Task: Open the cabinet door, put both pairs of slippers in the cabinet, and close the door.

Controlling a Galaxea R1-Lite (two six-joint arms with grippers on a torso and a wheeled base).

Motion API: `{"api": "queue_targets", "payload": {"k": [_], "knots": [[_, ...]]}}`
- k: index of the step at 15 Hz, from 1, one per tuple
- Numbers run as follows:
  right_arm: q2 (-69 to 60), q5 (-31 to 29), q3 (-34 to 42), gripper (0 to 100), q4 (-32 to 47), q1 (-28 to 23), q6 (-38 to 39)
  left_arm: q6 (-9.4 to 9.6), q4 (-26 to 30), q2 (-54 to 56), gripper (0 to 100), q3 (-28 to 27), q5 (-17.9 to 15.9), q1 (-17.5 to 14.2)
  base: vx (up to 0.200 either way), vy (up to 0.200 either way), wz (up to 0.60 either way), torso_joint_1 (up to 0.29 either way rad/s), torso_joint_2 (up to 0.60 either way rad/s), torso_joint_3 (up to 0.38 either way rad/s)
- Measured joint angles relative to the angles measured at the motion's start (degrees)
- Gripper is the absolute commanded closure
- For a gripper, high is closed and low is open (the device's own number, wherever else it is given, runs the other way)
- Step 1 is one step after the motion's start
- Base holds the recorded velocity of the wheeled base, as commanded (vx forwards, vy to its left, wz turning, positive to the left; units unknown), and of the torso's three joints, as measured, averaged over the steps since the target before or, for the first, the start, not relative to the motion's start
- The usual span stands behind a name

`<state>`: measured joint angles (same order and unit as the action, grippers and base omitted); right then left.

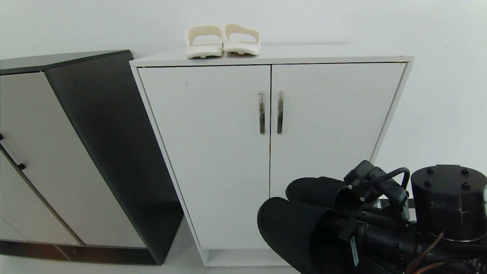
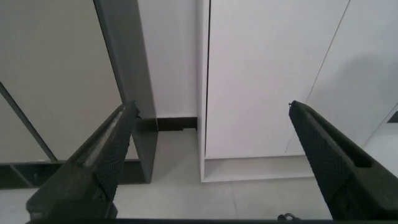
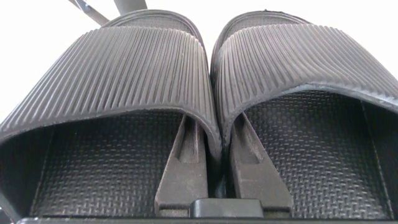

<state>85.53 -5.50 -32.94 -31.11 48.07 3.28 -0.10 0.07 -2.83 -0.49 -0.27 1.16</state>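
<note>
In the head view, the white cabinet (image 1: 213, 152) has both doors shut, with its handles (image 1: 261, 112) side by side at the centre seam. The cream slippers (image 1: 222, 41) sit on its top, far left. The black slippers (image 1: 296, 224) hang near right, before the right door, and would likely crowd its swing. In the left wrist view, your left claw (image 2: 211, 107) is spread wide and empty by the cabinet's lower left corner, free for a handle. In the right wrist view, your right claw (image 3: 217, 158) pinches the black slippers' inner walls together, one finger inside each.
</note>
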Motion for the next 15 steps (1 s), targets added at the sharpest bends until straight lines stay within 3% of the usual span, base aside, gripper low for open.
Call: {"api": "queue_targets", "payload": {"k": [3,4,7,9,11,15], "knots": [[0.1,0.0,0.1,100,0.0,0.0,0.0,-2.41,-0.3,-5.6,0,-5.4,-1.6,0.7,0.000,0.000,0.00,0.000,0.00,0.000],[0.1,0.0,0.1,100,0.0,0.0,0.0,-2.77,-0.3,-10.0,0,-8.4,-4.2,1.0,0.000,0.000,0.00,0.000,0.00,0.000],[0.1,0.0,0.1,100,0.0,-0.1,0.0,-2.22,-4.6,-21.3,0,-12.2,-9.1,1.5,0.000,0.000,0.00,0.000,0.00,0.000],[0.1,0.0,0.0,100,-0.1,-0.3,0.0,-1.82,-13.8,-33.8,0,-15.2,-17.4,3.0,0.000,0.000,0.00,0.000,0.00,0.000],[0.1,0.0,0.0,100,-0.1,-0.3,0.0,-1.71,-20.8,-44.7,0,-19.2,-21.9,5.9,0.000,0.000,0.00,0.000,0.00,0.000],[0.2,0.1,0.0,100,-0.1,-0.3,0.0,-2.30,-30.3,-62.4,0,-28.6,-23.5,15.4,0.000,0.000,0.00,0.000,0.00,0.000]]}}
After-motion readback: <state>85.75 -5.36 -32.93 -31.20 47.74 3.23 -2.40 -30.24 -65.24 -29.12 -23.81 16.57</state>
